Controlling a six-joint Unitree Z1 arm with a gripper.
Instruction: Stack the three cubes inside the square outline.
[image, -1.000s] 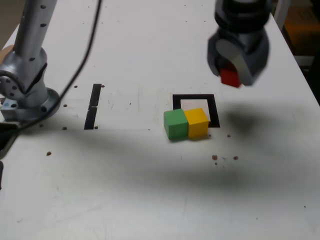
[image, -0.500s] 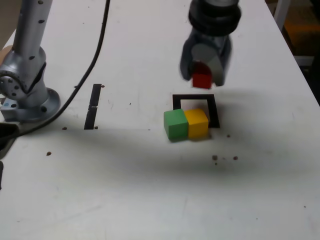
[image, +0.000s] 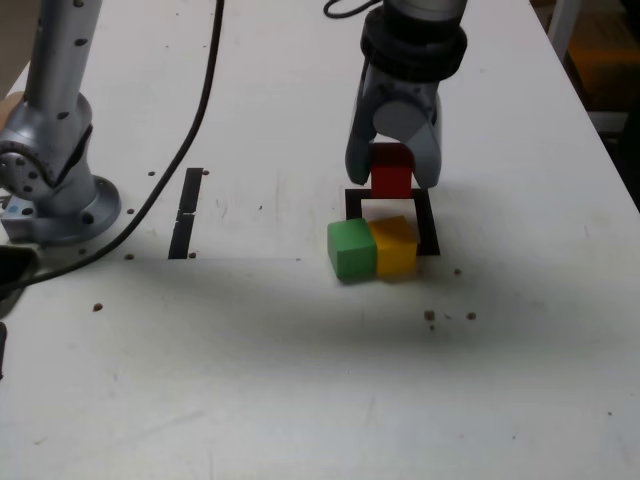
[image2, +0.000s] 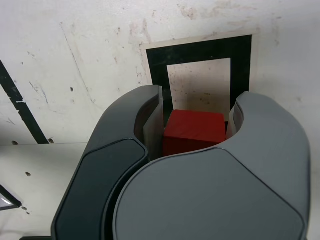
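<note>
My gripper (image: 391, 172) is shut on the red cube (image: 391, 170), holding it just above the far edge of the square outline (image: 430, 222). In the wrist view the red cube (image2: 193, 131) sits clamped between the two fingers (image2: 150, 127), with the square outline (image2: 200, 50) directly beyond it. The yellow cube (image: 395, 245) rests on the outline's near side, partly inside it. The green cube (image: 351, 248) touches the yellow one on the exterior view's left, outside the outline.
The arm's grey base (image: 55, 160) stands at the exterior view's left with a black cable (image: 190, 110) trailing across the table. A thin black strip mark (image: 186, 212) lies between base and cubes. Small dark specks dot the white table (image: 300, 380).
My gripper has carried the red cube from the exterior view's right toward the left and downward, ending low over the square outline. The green and yellow cubes have not moved.
</note>
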